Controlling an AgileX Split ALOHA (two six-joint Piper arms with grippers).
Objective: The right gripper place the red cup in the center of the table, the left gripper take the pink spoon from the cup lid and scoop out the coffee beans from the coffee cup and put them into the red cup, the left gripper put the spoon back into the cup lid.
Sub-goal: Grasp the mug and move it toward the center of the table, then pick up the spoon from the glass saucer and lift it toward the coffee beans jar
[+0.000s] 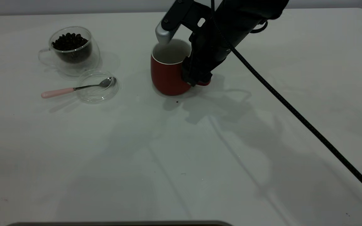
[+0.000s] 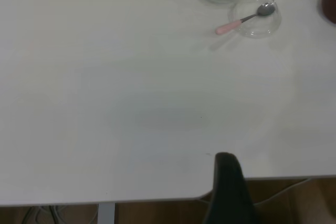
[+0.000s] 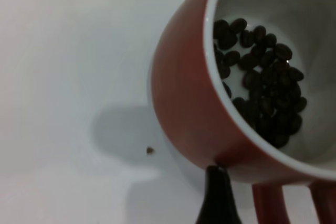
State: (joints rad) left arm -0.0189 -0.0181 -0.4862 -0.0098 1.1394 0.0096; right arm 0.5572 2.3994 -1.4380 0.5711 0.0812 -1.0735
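Note:
The red cup point(image 1: 168, 75) stands upright near the middle of the table point(image 1: 181, 150), with coffee beans point(image 3: 262, 87) lying in its white inside. My right gripper point(image 1: 197, 80) is down at the cup's handle point(image 3: 270, 203), and a black part of it point(image 3: 218, 198) touches the cup wall beside that handle. The coffee cup point(image 1: 71, 50) with its heap of beans stands at the far left. Just in front of it, the pink spoon point(image 1: 74, 89) lies with its bowl in the cup lid point(image 1: 97, 86). My left gripper point(image 2: 228, 192) is off the table edge, far from the spoon point(image 2: 244, 19).
A small dark crumb point(image 1: 177, 101) lies on the table just in front of the red cup. The right arm's black cable point(image 1: 294, 113) runs across the right side of the table. The table's edge point(image 2: 157, 200) and floor show in the left wrist view.

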